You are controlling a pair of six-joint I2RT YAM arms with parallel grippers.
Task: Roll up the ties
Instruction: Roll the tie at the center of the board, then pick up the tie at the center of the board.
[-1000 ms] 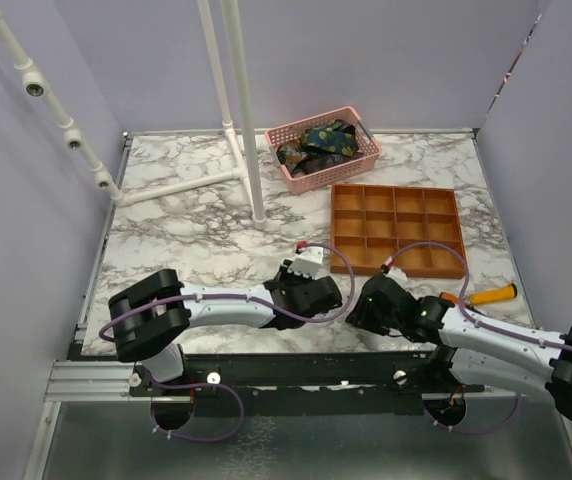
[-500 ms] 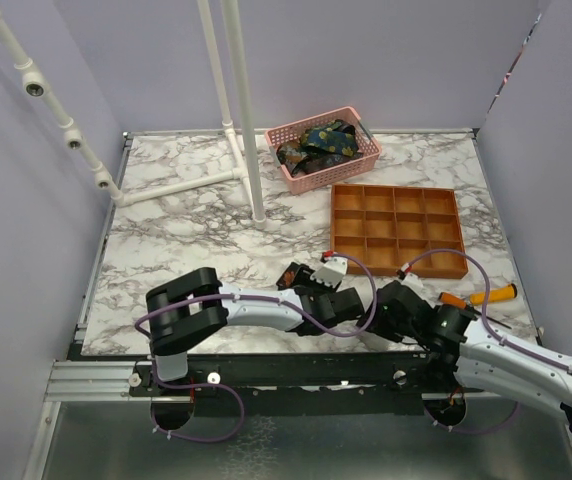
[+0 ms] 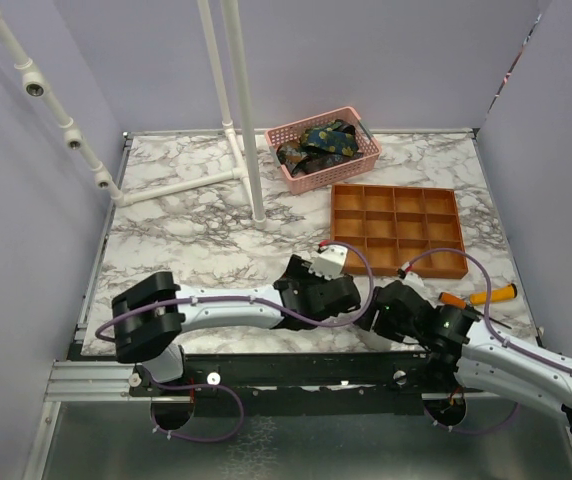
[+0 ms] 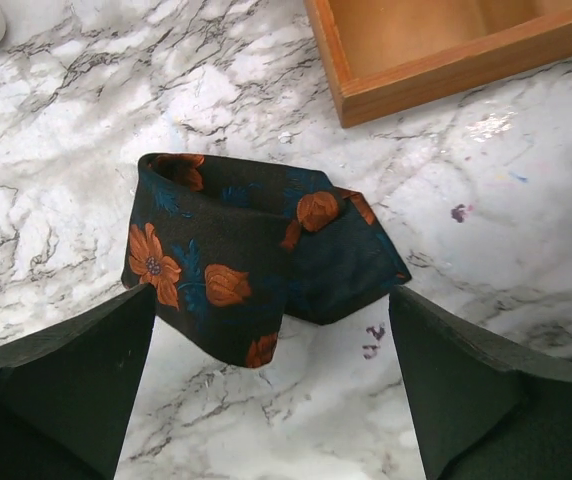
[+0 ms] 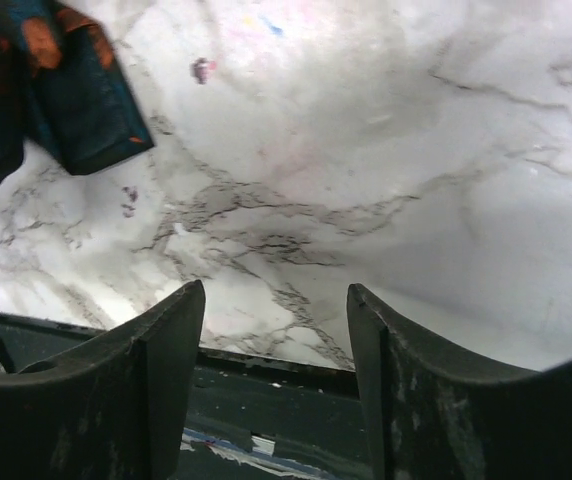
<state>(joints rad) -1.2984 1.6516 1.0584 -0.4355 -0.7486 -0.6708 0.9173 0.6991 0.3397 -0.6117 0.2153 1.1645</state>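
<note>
Left wrist view: the left gripper (image 4: 271,300), spread wide, straddles a folded dark fabric necktie with orange flowers (image 4: 236,250). The necktie lies crosswise on the white marble tabletop (image 4: 526,200), its pointed end toward the gripper. The right gripper (image 5: 276,300), also spread, hangs just beside it.

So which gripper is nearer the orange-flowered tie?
Left. The left gripper hangs over the orange-flowered tie, jaws open on either side. The right gripper, also open, sits off to its right, with the tie at the corner of its view.

Bright even light; blurred wrist-view edges
</note>
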